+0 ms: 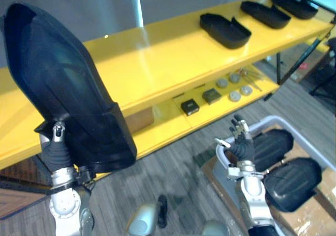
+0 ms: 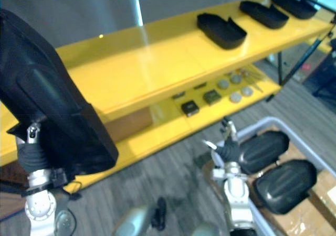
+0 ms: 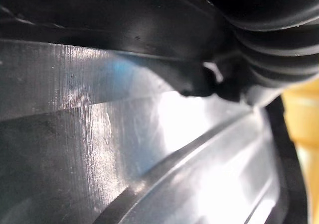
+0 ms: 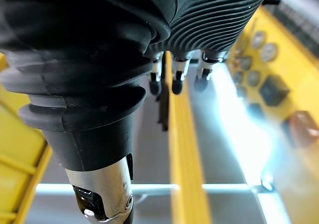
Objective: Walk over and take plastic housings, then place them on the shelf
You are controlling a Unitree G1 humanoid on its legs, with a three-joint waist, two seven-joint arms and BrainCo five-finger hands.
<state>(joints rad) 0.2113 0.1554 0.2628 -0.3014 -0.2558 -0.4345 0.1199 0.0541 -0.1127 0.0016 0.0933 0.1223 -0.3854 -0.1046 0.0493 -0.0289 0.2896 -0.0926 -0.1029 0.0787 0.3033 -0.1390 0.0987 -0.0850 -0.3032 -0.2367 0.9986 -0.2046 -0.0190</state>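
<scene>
The left hand (image 1: 55, 151) grips a black housing (image 1: 63, 84) by its lower end, thumb on its face, and holds it upright in front of the yellow shelf (image 1: 157, 57). The right hand (image 1: 241, 141) hangs with fingers apart over a grey bin (image 1: 283, 121) holding two more housings (image 1: 273, 144). Three housings (image 1: 224, 30) lie on the shelf top at right.

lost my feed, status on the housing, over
Left hand shut on housing, raised at shelf. Right hand open, empty. Other housings at shelf's right end.
</scene>
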